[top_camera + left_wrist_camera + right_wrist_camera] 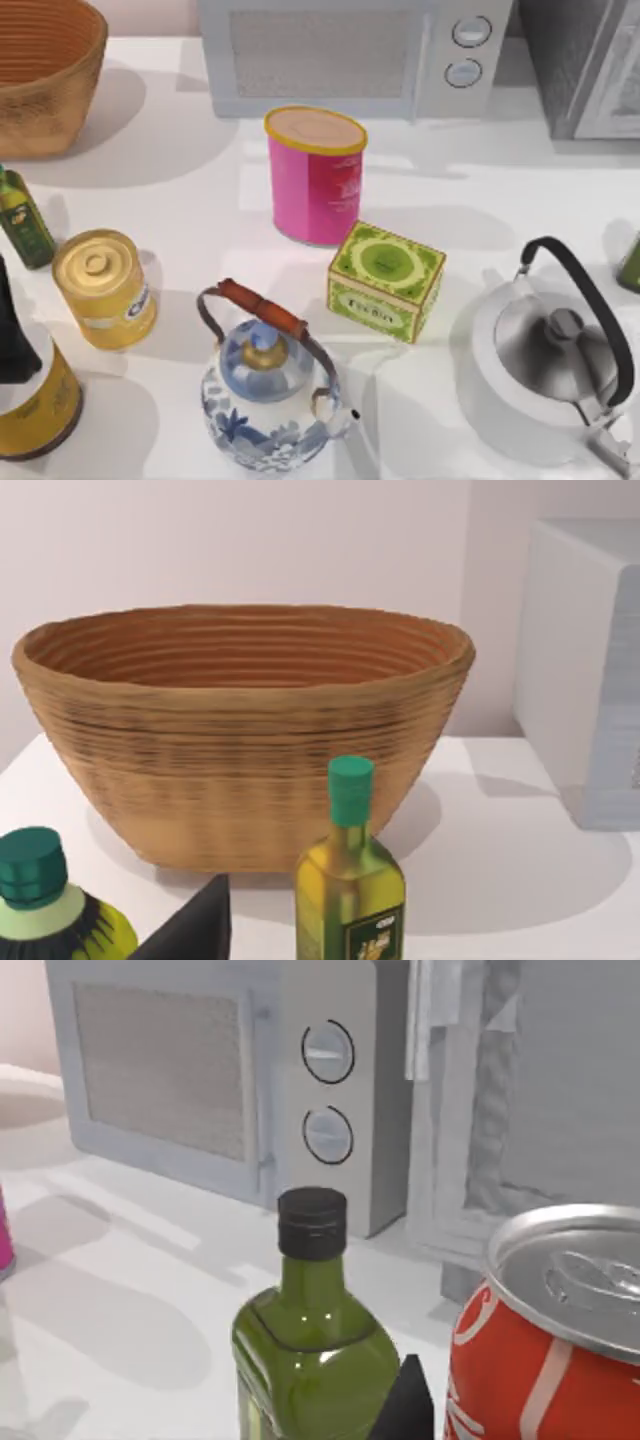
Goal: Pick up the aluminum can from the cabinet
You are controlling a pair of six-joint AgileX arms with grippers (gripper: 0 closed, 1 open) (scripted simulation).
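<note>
The aluminum can (560,1345) is red with a silver lid and pull tab, and it stands upright very close in the right wrist view. A dark part of my right gripper (405,1408) shows right beside it, between the can and a green glass bottle (310,1350). Whether the gripper touches the can is hidden. The grey cabinet (530,1110) stands behind the can and also sits at the top view's far right corner (590,70). A dark tip of my left gripper (195,928) shows near a small olive oil bottle (348,880).
A white microwave (350,55) stands at the back and a wicker basket (40,80) at the back left. On the table are a pink canister (315,175), a green tea box (385,280), a yellow tin (103,287), a blue-patterned teapot (265,390) and a steel kettle (550,360).
</note>
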